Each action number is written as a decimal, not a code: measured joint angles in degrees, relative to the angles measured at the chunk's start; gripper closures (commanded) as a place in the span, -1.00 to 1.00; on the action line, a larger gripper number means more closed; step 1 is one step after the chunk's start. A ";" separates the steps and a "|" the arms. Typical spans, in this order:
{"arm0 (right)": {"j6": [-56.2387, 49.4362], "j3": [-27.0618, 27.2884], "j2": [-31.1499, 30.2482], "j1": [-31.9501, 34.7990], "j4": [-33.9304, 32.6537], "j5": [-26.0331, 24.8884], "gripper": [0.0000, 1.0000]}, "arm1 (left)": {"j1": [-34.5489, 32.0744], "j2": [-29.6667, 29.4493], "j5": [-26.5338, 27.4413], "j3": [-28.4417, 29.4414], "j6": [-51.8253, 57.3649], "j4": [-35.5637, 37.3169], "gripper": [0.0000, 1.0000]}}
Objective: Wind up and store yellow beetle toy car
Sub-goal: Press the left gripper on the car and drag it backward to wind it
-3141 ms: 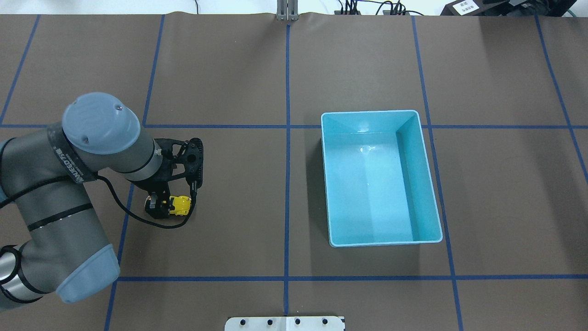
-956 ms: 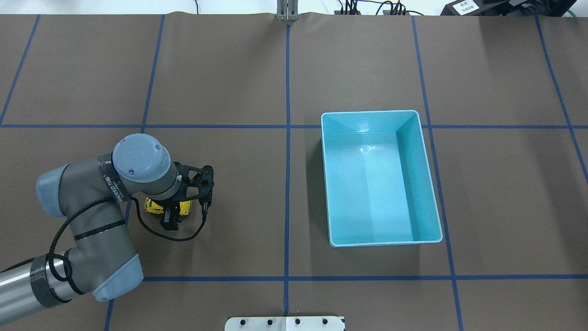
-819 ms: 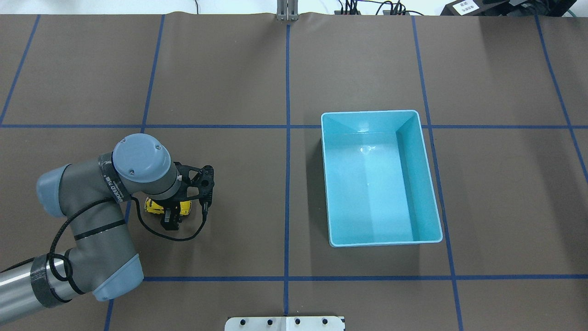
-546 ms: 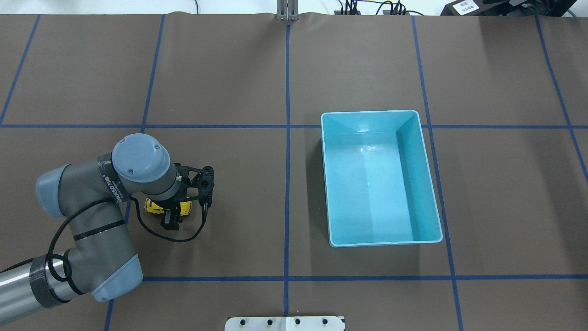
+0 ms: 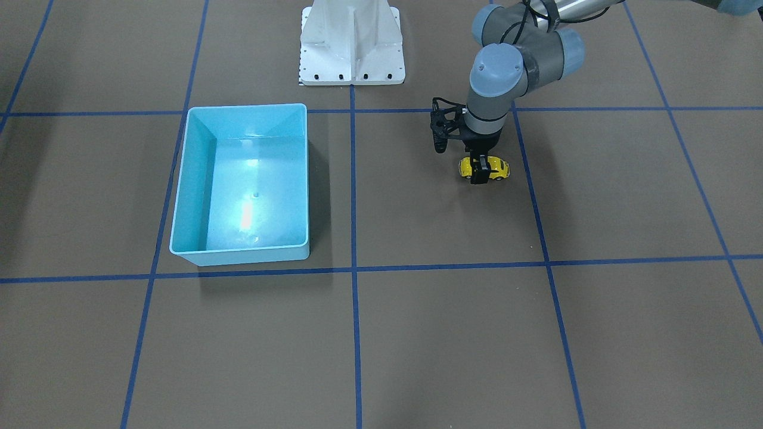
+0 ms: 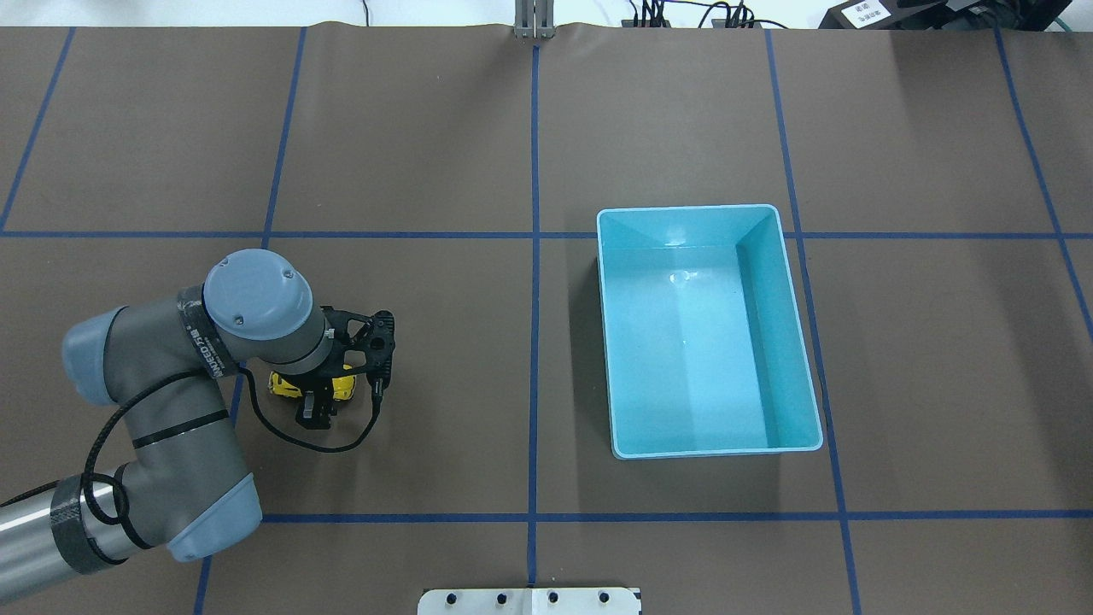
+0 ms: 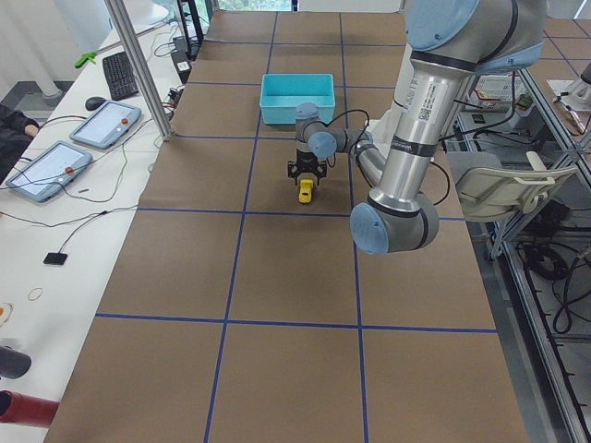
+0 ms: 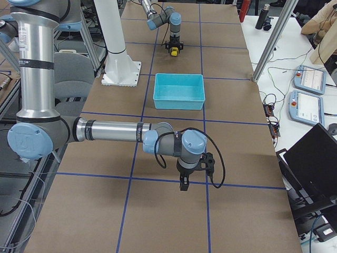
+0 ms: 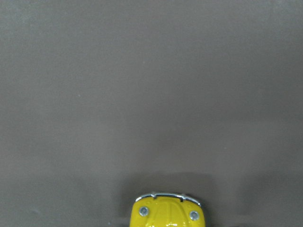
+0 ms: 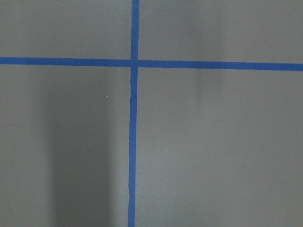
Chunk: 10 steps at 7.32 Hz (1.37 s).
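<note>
Front view: left hand (image 5: 480,174) starts closing around yellow beetle toy car's middle, wheels on table (image 5: 417,333), apparently for pull-back winding; overhead: light-blue bin (image 6: 709,207) well apart from that hand; right-side view: right hand (image 8: 183,185), closure cannot be told.

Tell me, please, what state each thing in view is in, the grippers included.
car: upright, not yet gripped, outside the bin.
left gripper: fingers still mostly open, starting to close around the car.
right gripper: hanging far from car and bin; open or shut cannot be told.
bin: upright, empty.
</note>
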 measured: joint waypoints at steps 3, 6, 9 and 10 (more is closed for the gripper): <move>-0.05 -0.08 0.00 0.00 -0.05 -0.03 -1.00 | -0.01 0.62 0.00 -0.23 0.01 -0.49 0.69; -0.05 -0.08 0.05 0.00 -0.06 -0.11 -1.00 | -0.24 1.92 -2.38 -2.29 -0.04 -1.40 1.00; -0.05 -0.18 0.04 0.00 -0.06 0.03 -1.00 | -1.15 3.93 -4.23 -5.91 -0.20 -1.73 1.00; -0.05 -0.20 -0.01 0.00 -0.06 0.03 -1.00 | -1.32 4.08 -4.24 -6.17 -0.41 -1.96 1.00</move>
